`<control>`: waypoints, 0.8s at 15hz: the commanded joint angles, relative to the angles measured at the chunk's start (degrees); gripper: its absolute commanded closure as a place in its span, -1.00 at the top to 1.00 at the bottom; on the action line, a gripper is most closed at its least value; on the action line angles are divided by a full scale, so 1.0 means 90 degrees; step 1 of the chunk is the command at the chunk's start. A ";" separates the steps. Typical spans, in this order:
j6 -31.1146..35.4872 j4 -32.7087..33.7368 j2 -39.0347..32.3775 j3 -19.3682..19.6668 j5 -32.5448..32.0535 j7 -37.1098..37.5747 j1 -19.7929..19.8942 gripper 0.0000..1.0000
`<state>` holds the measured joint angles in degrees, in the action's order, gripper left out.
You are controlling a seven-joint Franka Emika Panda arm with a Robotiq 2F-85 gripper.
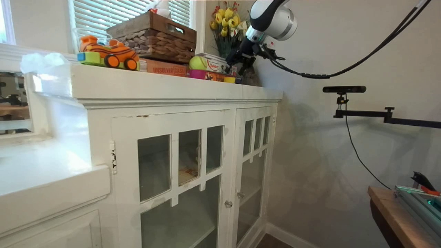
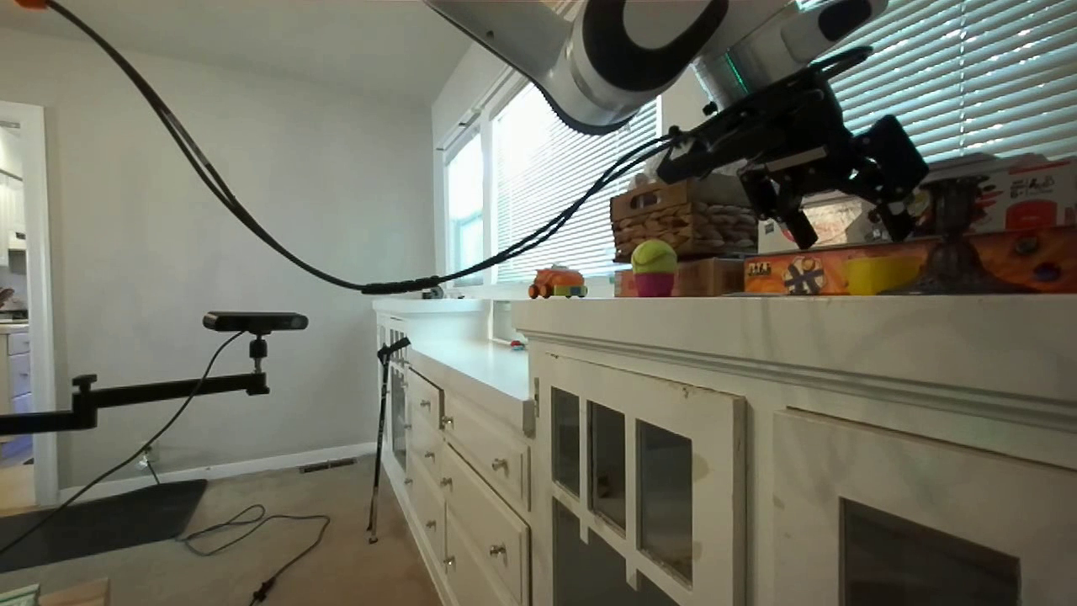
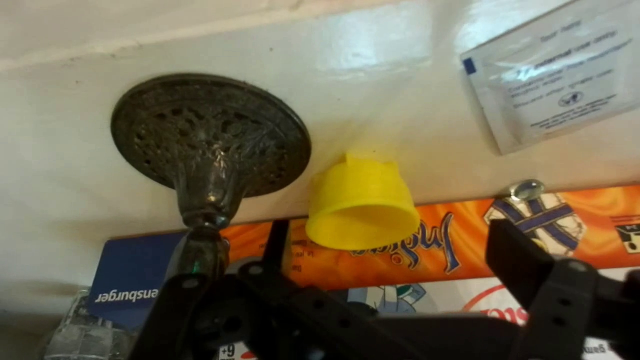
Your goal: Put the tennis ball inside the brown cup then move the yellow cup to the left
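Observation:
The yellow cup (image 3: 362,197) stands upright on the white cabinet top in front of an orange game box, its mouth open. It also shows in both exterior views (image 1: 229,79) (image 2: 881,275). My gripper (image 3: 391,230) is open and empty; its fingers are spread wider than the cup. In an exterior view the gripper (image 2: 852,237) hangs above the cup, apart from it; it also shows in an exterior view (image 1: 235,71). The tennis ball (image 1: 198,63) sits in the mouth of a magenta cup (image 1: 197,74); both ball (image 2: 654,256) and cup (image 2: 654,284) show again. No brown cup shows.
A dark metal candlestick (image 3: 210,145) stands right beside the yellow cup. Game boxes (image 3: 440,240) line the back. A sachet (image 3: 555,80) and a glass pebble (image 3: 526,190) lie nearby. A wicker basket (image 1: 165,38), an orange toy truck (image 1: 110,53) and flowers (image 1: 225,24) stand along the top.

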<state>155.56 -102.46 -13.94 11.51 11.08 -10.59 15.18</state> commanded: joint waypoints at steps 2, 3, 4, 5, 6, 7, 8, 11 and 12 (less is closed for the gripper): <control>0.0065 0.0349 -0.0297 -0.0075 -0.0116 -0.0004 0.0147 1.00; 0.0062 0.0370 -0.0316 -0.0072 -0.0128 0.0005 0.0156 1.00; 0.0056 0.0392 -0.0333 -0.0068 -0.0143 0.0021 0.0158 1.00; 0.0049 0.0413 -0.0358 -0.0073 -0.0142 0.0021 0.0166 1.00; 0.0043 0.0429 -0.0372 -0.0080 -0.0140 0.0017 0.0170 1.00; 0.0037 0.0442 -0.0376 -0.0082 -0.0141 0.0020 0.0171 1.00; 0.0036 0.0449 -0.0379 -0.0087 -0.0141 0.0020 0.0170 1.00; 0.0011 0.0455 -0.0390 -0.0088 -0.0150 0.0039 0.0162 1.00; 0.0003 0.0453 -0.0390 -0.0086 -0.0156 0.0045 0.0160 1.00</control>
<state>155.57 -100.22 -15.79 11.49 10.82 -10.59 15.84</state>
